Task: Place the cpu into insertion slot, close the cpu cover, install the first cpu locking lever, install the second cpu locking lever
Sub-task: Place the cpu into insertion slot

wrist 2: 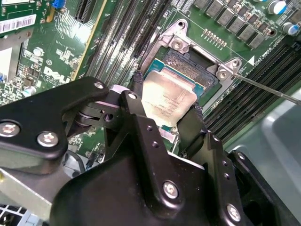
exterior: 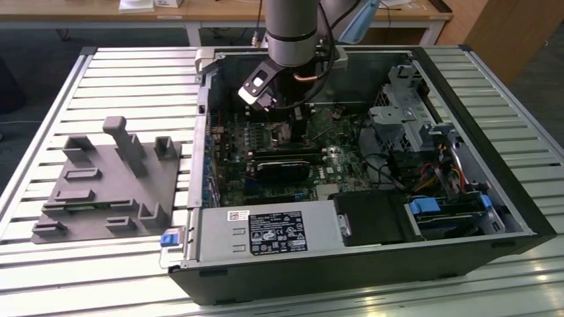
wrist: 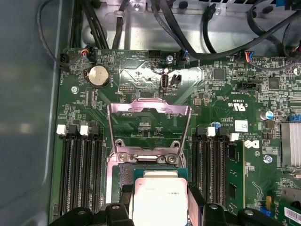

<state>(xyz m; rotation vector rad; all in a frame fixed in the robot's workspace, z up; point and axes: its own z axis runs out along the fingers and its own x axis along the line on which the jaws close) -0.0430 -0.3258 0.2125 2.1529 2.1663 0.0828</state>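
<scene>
The cpu (wrist 2: 170, 92) sits pinched between the two black fingers (wrist 2: 137, 89) of the gripper (wrist 2: 167, 101), silvery top facing up. The claw clamps it on opposite edges. It hangs over the slot (wrist 2: 192, 66) and covers most of it. In the second wrist view a dark strip of pin field shows beyond the chip's far edge, so I judge it offset from square. Whether its underside touches the slot yet, I cannot tell.

Now the risks. That pin field is delicate. If the chip goes down shifted or slightly twisted, a corner could land on the pins or ride up on the slot's rim rather than drop flush. A tilted release is the other worry, because the grip is on edges only, and one side letting go first would leave the chip cocked in the slot.

Outward from there, the cover (wrist: 150, 107) stands swung open just behind the slot, with the board (wrist: 155, 75) visible through its window. It looks propped rather than held. A knock from the fingers could tip it onto the chip before the chip is seated.

A thin rod (wrist 2: 268, 89), likely a locking lever, juts out beside the slot's corner, close enough to catch a finger. Memory slots (wrist: 82, 174) flank both sides, so there is little room for sideways correction. In the exterior view the arm (exterior: 291, 26) reaches deep into the case (exterior: 352, 271).
</scene>
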